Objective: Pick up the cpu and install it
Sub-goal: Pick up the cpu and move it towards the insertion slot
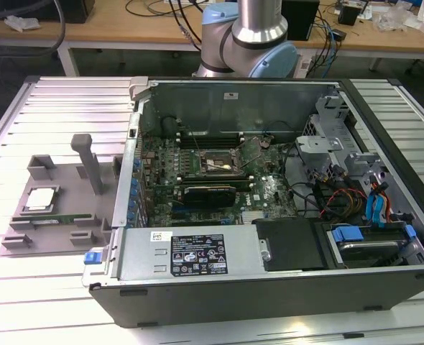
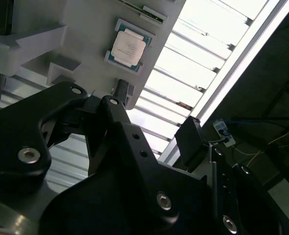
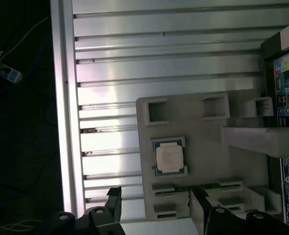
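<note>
The cpu (image 1: 41, 199) is a small square chip with a silvery top plate. It lies flat in a pocket of a grey fixture (image 1: 68, 180) on the slatted table, at the exterior view's left of the computer case (image 1: 269, 215). Both wrist views look down on the cpu (image 3: 169, 156) (image 2: 129, 47) from well above. My gripper (image 3: 154, 204) is open, its two dark fingertips (image 3: 113, 199) spread wide, with nothing between them. It hangs apart from the chip. Inside the case, the square socket frame (image 1: 215, 164) sits on the motherboard.
An upright grey post (image 1: 88, 162) rises from the fixture beside the cpu. A thin green memory stick (image 1: 54, 219) lies along the fixture's near side. The arm's base (image 1: 251, 36) stands behind the case. The table's edge (image 3: 66, 122) drops to a dark floor with cables.
</note>
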Robot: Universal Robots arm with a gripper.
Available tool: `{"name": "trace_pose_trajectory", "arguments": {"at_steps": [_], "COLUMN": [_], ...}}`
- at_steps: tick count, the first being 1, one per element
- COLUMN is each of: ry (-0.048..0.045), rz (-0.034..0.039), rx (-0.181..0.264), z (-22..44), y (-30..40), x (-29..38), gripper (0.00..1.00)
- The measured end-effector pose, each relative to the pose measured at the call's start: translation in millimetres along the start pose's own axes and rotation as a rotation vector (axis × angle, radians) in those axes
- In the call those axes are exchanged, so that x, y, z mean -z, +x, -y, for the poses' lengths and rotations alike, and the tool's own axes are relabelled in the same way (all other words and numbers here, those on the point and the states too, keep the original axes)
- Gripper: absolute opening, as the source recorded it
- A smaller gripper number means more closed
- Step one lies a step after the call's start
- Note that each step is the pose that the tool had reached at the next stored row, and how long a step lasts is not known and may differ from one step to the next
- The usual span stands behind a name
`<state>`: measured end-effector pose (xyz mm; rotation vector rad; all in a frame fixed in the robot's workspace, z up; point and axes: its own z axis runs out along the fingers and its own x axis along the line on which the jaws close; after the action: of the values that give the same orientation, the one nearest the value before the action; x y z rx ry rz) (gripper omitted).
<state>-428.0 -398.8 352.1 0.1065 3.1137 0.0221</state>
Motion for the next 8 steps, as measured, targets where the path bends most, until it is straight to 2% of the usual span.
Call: {"name": "trace_pose_trajectory", "arguments": {"at_steps": [8], "ry": [0.0000], "rz": [0.0000], "rx": [0.000], "z": [0.0], "y": [-0.6], "x": [-6.6], "gripper": [0.66]}}
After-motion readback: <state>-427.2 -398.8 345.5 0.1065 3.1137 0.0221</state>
